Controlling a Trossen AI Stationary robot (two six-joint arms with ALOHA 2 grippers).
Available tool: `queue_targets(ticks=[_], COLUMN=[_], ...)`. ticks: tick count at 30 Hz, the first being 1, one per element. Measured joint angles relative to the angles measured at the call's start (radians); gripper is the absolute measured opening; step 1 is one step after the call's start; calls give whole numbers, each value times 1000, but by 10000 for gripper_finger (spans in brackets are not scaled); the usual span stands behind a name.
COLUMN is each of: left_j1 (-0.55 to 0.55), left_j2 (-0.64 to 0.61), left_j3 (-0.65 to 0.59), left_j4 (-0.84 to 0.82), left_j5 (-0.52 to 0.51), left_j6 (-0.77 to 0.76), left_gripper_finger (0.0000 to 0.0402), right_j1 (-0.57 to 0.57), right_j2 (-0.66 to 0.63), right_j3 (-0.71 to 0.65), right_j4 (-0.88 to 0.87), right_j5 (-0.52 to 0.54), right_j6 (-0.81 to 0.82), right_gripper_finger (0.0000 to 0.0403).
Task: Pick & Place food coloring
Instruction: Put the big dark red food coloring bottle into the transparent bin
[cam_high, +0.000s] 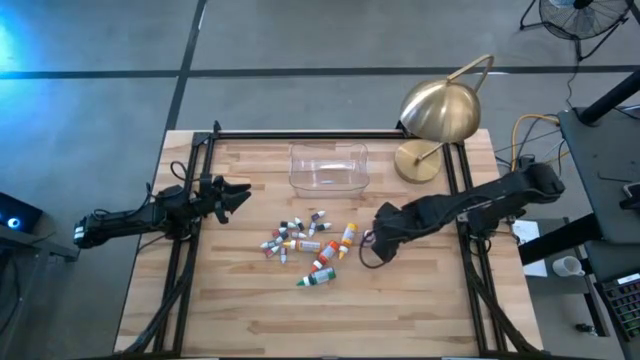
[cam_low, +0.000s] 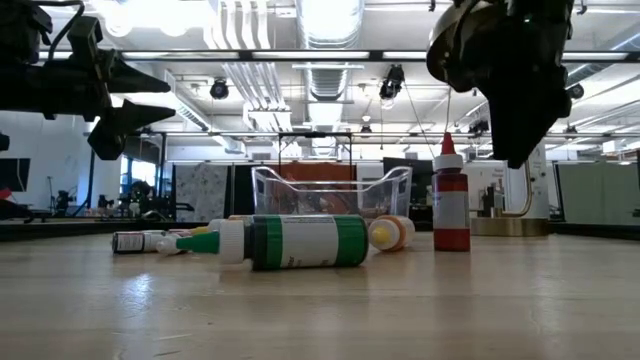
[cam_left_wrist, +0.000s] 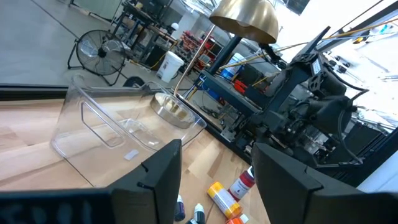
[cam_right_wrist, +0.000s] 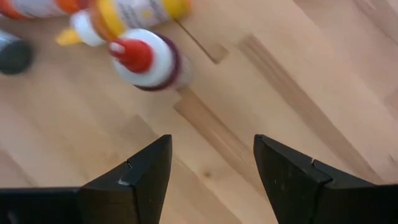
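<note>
You had placed nothing yet: the clear tub (cam_high: 329, 167) stood empty, and every food coloring bottle (cam_high: 308, 243) lay or stood on the table (cam_high: 240, 310) just in front of it. Your right gripper (cam_high: 372, 243) hung spread and empty just beside an upright red bottle (cam_right_wrist: 144, 60), while your left gripper (cam_high: 238, 196) waited, also spread, well apart.

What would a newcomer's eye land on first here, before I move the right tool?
First, the scatter of food coloring bottles lying at mid-table, with one red bottle standing upright beside the heap. Next, the right tool, open, hangs just right of that heap, with the red bottle in its wrist view. Behind them sit an empty clear tub and a brass lamp at the far right corner.
</note>
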Motion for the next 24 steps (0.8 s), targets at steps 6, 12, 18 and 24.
queue_targets(ticks=[6, 12, 18, 24], left_j1=[0, 0, 0, 0], left_j2=[0, 0, 0, 0], left_j3=[0, 0, 0, 0], left_j4=[0, 0, 0, 0], left_j5=[0, 0, 0, 0], left_j6=[0, 0, 0, 0], left_gripper_finger=[167, 167, 167, 167], right_j1=[0, 0, -1, -2], right_j2=[34, 49, 56, 127], right_j3=[48, 108, 149, 186], right_j4=[-10, -37, -52, -50], right_j5=[-39, -41, -26, 9], right_j6=[54, 98, 79, 22], right_gripper_finger=[219, 233, 271, 290])
